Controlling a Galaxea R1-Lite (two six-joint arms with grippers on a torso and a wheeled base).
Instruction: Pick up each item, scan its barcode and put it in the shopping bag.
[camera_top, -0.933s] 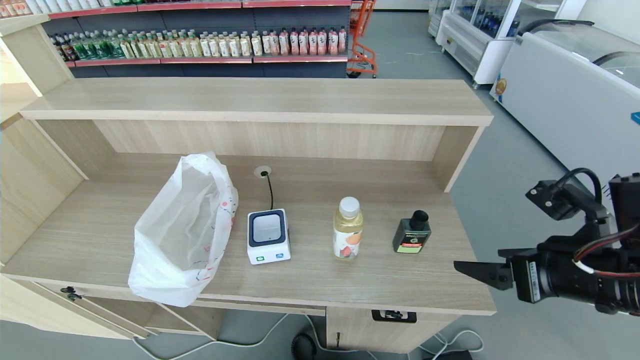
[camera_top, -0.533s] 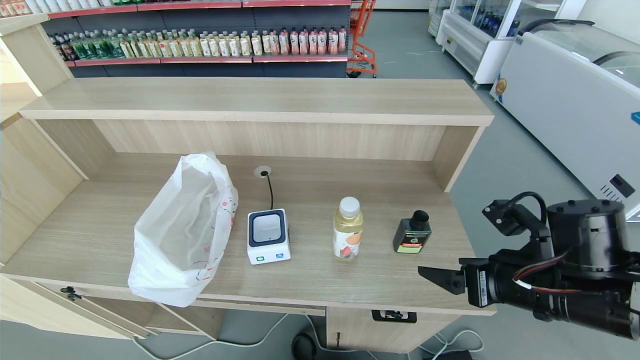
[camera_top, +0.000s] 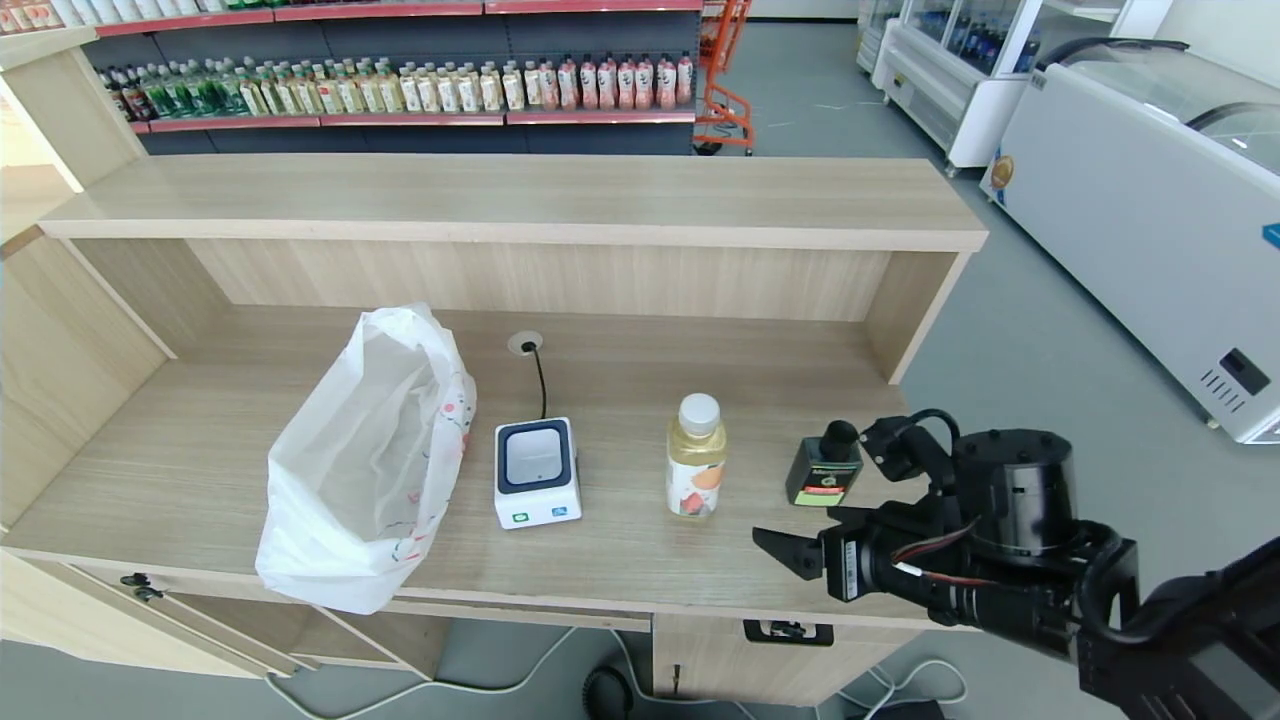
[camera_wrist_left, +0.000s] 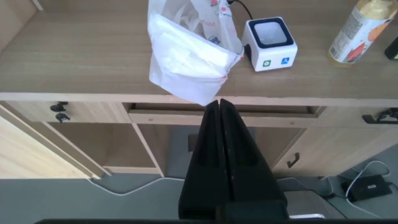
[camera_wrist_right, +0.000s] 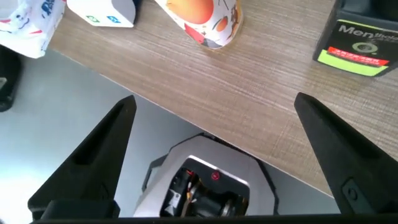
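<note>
A white shopping bag (camera_top: 365, 470) stands open on the left of the wooden counter (camera_top: 620, 565). To its right sit a white barcode scanner (camera_top: 537, 470), a clear bottle of yellow drink with a white cap (camera_top: 696, 458) and a small dark bottle with a black cap (camera_top: 825, 467). My right gripper (camera_top: 795, 528) hovers open over the counter's front edge, just in front of the dark bottle (camera_wrist_right: 360, 37) and the drink bottle (camera_wrist_right: 202, 18). My left gripper (camera_wrist_left: 219, 106) is shut and empty, raised in front of the counter.
A raised back shelf (camera_top: 520, 200) and side walls box in the counter. The scanner's cable (camera_top: 540, 385) runs to a hole at the back. Drawers with black handles (camera_wrist_left: 59, 109) sit under the front edge. Store shelves and freezers stand behind.
My right arm has swung left and in from beside the counter, bringing its open gripper over the front edge near the dark bottle. The items have not moved.
</note>
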